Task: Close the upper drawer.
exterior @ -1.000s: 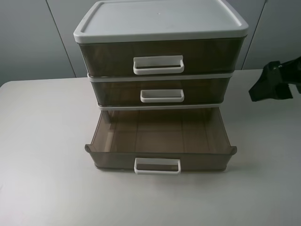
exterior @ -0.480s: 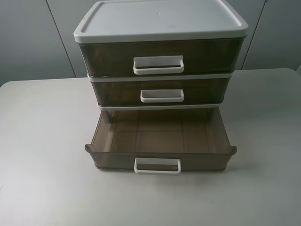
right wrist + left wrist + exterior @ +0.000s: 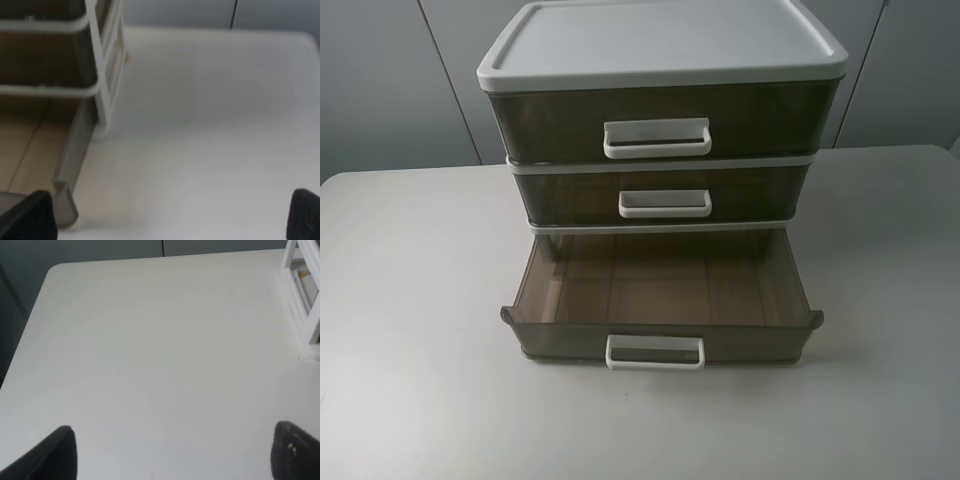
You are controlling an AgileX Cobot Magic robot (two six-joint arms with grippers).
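Upper drawer (image 3: 660,120) — shut flush atop cabinet (image 3: 660,45); bottom drawer (image 3: 660,300) pulled out; left gripper (image 3: 170,452), right gripper (image 3: 170,217) both spread, empty — risk: pushing the wrong drawer.

Both wrist views show only dark, matte black fingers (image 3: 55,452) (image 3: 27,217) with rounded tips.

White table (image 3: 410,300), grey wall panels (image 3: 380,80) behind, dark seams between
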